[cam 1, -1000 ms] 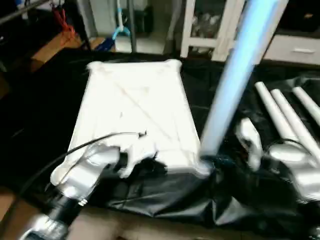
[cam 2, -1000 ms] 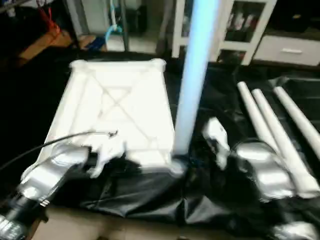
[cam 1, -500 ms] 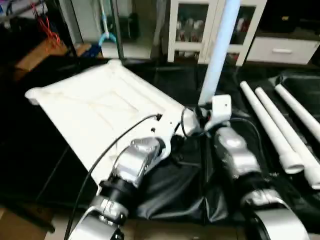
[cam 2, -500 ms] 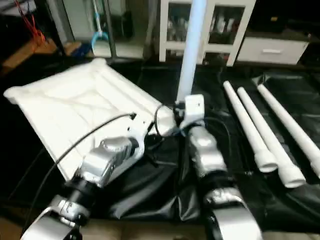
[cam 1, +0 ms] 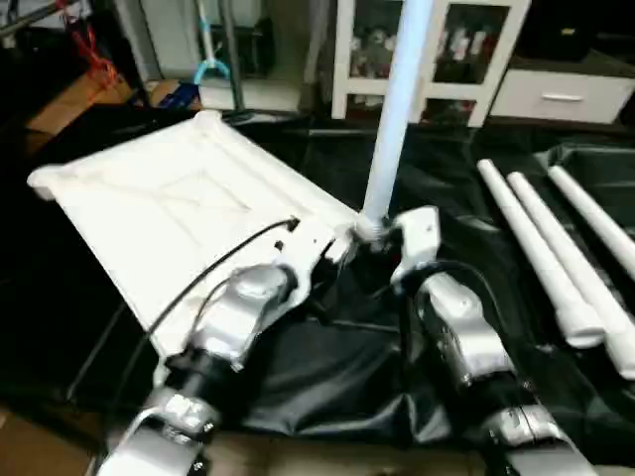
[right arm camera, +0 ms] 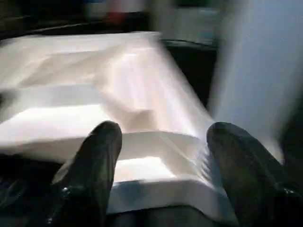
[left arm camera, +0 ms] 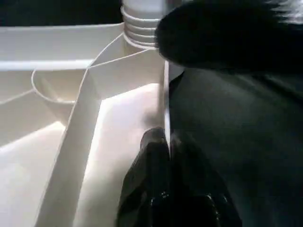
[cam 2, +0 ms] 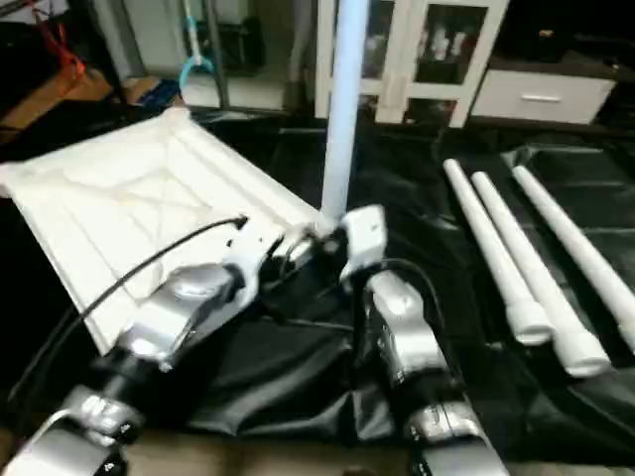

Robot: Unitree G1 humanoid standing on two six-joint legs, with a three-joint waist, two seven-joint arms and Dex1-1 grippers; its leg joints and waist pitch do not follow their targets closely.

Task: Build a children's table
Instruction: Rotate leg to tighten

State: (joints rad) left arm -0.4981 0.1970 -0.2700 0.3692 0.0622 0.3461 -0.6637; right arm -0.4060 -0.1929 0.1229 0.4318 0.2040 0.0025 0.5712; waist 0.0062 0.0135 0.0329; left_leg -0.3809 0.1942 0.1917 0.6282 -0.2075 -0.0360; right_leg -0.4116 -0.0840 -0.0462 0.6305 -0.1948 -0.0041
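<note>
First leg (cam 1: pixel 395 109) stands upright in the near corner socket of the tabletop (cam 1: pixel 149 218) on black sheeting — left gripper (left arm camera: pixel 165 156) pinches the top's rim, right gripper (right arm camera: pixel 161 142) wide apart by that corner (holding nothing) — next prob. close the right gripper on this leg again to keep screwing it in.

Black sheeting (cam 1: pixel 327 377) draped over the worktop, crumpled and glossy toward six o'clock. White glass-door cabinet (cam 1: pixel 437 50) up at twelve, white drawer unit (cam 1: pixel 561 94) just beside it at one. Brown cardboard (cam 1: pixel 69 99) and red cords (cam 1: pixel 89 45) off at ten o'clock.
</note>
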